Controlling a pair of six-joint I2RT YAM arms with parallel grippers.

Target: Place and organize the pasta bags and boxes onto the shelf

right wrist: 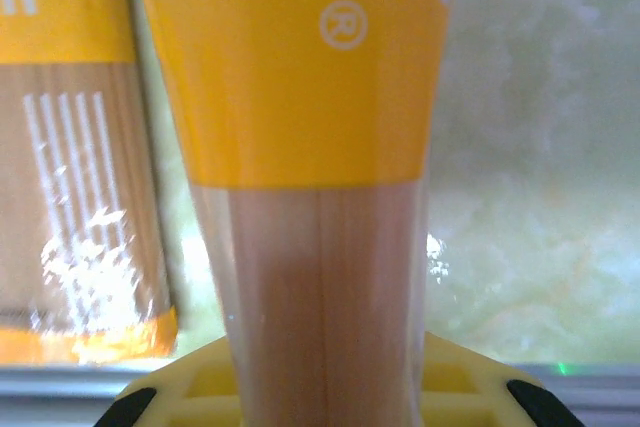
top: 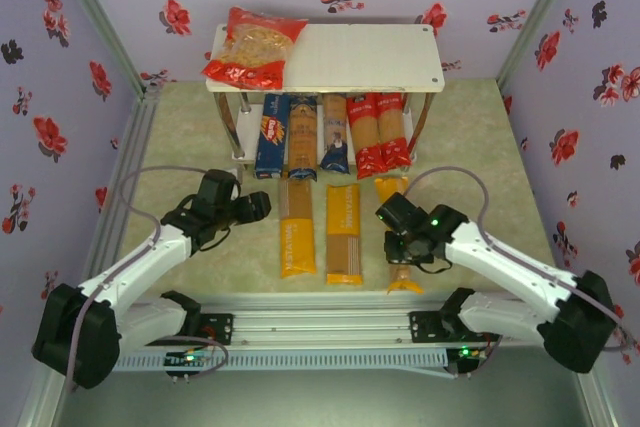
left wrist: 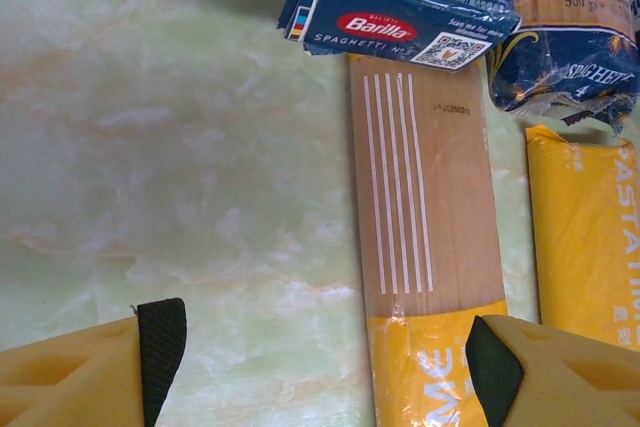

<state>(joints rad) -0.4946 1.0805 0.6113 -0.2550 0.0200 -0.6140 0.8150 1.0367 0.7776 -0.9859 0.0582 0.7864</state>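
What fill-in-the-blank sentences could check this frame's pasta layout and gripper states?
1. The wide red bag lies on the shelf's ____ board.
2. The blue boxes sit on its ____ board.
3. The left gripper's jaws are ____.
4. The right gripper straddles a ____ packet.
Missing words: top; lower; open; yellow.

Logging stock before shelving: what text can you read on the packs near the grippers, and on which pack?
"Barilla": red oval on the blue box.
"SPAGHETTI N": same box, below the oval.
"500 g": blue bag.
"PASTA": side yellow packet, right edge of the left wrist view.
"®": central yellow packet, right wrist view.
Stamped code on the windowed packet: too small to read.
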